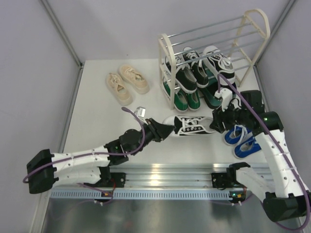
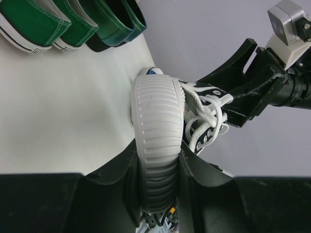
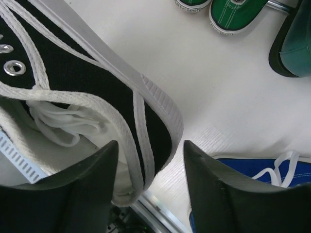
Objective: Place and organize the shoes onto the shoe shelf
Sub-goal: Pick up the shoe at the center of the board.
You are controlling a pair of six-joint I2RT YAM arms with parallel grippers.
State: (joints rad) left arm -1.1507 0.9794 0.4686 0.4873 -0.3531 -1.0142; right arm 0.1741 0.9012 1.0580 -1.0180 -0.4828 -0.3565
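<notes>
1. left gripper [image 1: 163,130]: clamped tight on the white ribbed toe cap [image 2: 158,116] of a black canvas sneaker [image 1: 190,125], one finger on each side of the cap.
2. cream sneakers [image 1: 127,82]: pair lying side by side on the white table [image 1: 97,111], far left of the shelf, well apart from both arms.
3. the black canvas sneaker sits near the table's front middle, between the two grippers, in front of the shelf and not on it. toe points left, heel right, white laces up.
4. shoe shelf [image 1: 164,51]: stands at the back right of the table, cream arched ends joined by silver rods.
5. green canvas sneakers [image 1: 183,99]: on the shelf's lowest level, left half. dark green loafers [image 2: 114,24] just beside them on the right.
6. one tier up: a black white-laced pair [image 1: 186,70] on the left, a single black-and-white shoe [image 1: 218,59] on the right.
7. right gripper [image 3: 150,145]: jaws apart, straddling the heel rim of the black sneaker, one finger inside the collar, a gap showing on the outer side. not clamped.
8. blue canvas sneakers [image 1: 241,140]: pair on the table at front right, just beside the right arm.
</notes>
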